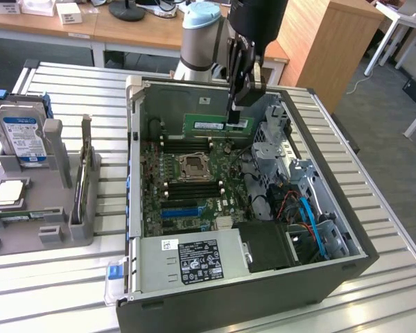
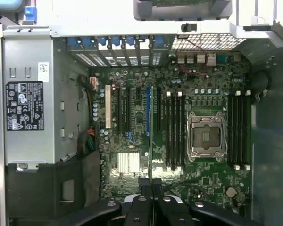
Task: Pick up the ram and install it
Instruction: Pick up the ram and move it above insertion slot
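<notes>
The ram [image 1: 213,124] is a long green stick with a white label, held level on its long edge above the open computer case [image 1: 135,159], near the case's far wall. My gripper [image 1: 234,116] is shut on the end of the stick toward the exterior view's right. In the wrist view the ram [image 2: 152,132] is edge-on, a thin green line running out from my gripper [image 2: 152,187] over the motherboard. It hangs above the blue card slot [image 2: 147,110], beside one bank of dark memory slots [image 2: 173,132]. The CPU socket [image 2: 206,135] lies between that bank and a second one [image 2: 238,132].
A grey fixture [image 1: 48,208] at the exterior view's left holds a silver hard drive [image 1: 24,137] and a square CPU chip [image 1: 8,193]. Inside the case are the power supply [image 1: 194,258], a metal drive cage [image 1: 291,180] and blue cables [image 1: 308,215]. A wooden cabinet [image 1: 333,48] stands behind.
</notes>
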You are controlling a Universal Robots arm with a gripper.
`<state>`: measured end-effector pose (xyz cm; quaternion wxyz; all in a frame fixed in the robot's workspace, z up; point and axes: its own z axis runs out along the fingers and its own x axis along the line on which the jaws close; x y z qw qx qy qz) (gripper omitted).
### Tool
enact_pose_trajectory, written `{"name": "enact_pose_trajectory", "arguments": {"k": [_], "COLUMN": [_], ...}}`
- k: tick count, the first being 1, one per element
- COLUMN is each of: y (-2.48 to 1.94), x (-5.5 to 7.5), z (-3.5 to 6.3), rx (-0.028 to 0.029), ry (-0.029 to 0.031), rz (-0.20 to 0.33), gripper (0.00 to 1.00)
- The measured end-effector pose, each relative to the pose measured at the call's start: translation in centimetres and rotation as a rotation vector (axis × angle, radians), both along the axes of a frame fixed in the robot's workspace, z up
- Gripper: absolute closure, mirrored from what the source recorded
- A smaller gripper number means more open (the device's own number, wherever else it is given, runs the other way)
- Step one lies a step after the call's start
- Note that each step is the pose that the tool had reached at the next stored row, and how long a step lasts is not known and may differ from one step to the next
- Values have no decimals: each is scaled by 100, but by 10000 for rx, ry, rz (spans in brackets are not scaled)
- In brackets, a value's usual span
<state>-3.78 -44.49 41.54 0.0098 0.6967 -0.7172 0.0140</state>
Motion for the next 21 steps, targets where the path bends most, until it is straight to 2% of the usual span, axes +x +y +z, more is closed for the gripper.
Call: {"name": "enact_pose_trajectory", "arguments": {"k": [3, 14, 20, 21], "y": [73, 272, 386, 390], "x": [-1, -4, -4, -4], "z": [-11, -58, -74, -74], "rx": [8, 112, 128, 127], "ry": [-1, -1, 0, 0], "rz": [0, -1, -4, -5], "gripper": [88, 88, 88, 88]}}
